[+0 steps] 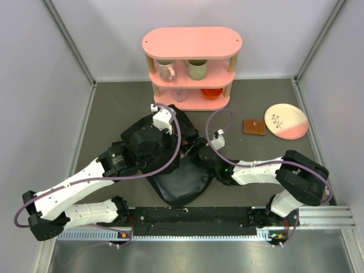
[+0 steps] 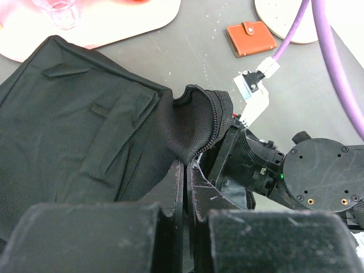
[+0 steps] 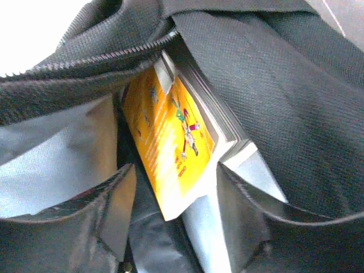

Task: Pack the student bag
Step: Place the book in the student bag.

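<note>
bag (image 1: 181,185) lies flat mid table (image 1: 256,102), by arm bases; left end effector (image 2: 185,187) closed, looks pinched on bag rim; right end effector (image 3: 176,176) inside bag, fingers spread, book (image 3: 170,131) between them

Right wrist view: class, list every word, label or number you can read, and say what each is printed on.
Yellow book cover, inside the student bag: red print beside a cartoon figure, too blurred to read.
Everything else, in all three views: no readable text.
</note>
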Controlling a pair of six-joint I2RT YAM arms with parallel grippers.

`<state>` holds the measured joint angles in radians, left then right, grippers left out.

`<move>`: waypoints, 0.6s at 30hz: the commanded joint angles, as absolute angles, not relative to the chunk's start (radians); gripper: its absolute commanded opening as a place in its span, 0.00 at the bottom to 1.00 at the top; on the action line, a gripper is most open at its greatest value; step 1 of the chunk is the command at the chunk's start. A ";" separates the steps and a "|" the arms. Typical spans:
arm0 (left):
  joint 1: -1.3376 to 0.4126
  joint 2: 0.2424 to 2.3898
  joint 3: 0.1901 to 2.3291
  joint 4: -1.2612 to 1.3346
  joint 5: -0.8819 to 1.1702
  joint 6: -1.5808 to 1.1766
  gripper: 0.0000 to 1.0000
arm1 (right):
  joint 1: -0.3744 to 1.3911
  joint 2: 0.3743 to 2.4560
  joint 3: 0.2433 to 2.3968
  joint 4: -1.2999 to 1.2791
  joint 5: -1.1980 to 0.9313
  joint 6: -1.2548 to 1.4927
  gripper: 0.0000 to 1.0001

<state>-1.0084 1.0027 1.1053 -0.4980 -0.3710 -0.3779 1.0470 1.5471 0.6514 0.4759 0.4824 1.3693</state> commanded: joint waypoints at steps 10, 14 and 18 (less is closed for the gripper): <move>-1.008 0.948 1.091 -0.402 -0.371 -0.406 0.00 | 1.023 1.736 0.799 0.642 0.357 1.327 0.21; -1.008 0.934 1.072 -0.411 -0.382 -0.420 0.00 | 1.022 1.697 0.763 0.689 0.365 1.267 0.26; -1.006 0.936 1.055 -0.414 -0.377 -0.426 0.00 | 1.016 1.582 0.689 0.672 0.321 1.136 0.54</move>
<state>-1.0084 0.9592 1.0653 -0.4904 -0.3679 -0.4049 1.0279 1.7138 0.7452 0.6212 0.3557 1.2823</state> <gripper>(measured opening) 0.017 0.419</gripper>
